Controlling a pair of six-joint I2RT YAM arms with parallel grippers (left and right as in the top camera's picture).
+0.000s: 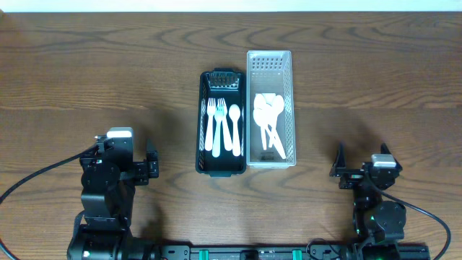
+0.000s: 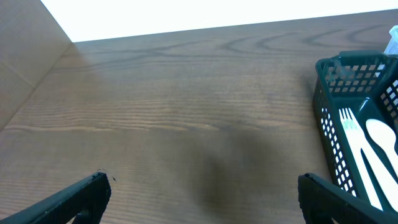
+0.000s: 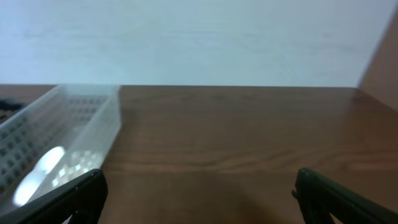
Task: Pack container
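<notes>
A black slotted basket (image 1: 205,115) stands at the table's middle, holding white plastic forks (image 1: 215,124) and a white spoon (image 1: 234,128). Right beside it, touching, stands a clear slotted basket (image 1: 289,87) with several white spoons (image 1: 268,119). The black basket (image 2: 329,124) and its cutlery (image 2: 367,152) show at the right of the left wrist view. The clear basket (image 3: 93,118) shows at the left of the right wrist view. My left gripper (image 2: 202,196) is open and empty, left of the baskets. My right gripper (image 3: 199,196) is open and empty, right of them.
The wooden table (image 1: 86,72) spreads around both baskets. A pale wall (image 3: 199,37) runs behind its far edge. Cables (image 1: 36,177) trail from the arm bases at the front edge.
</notes>
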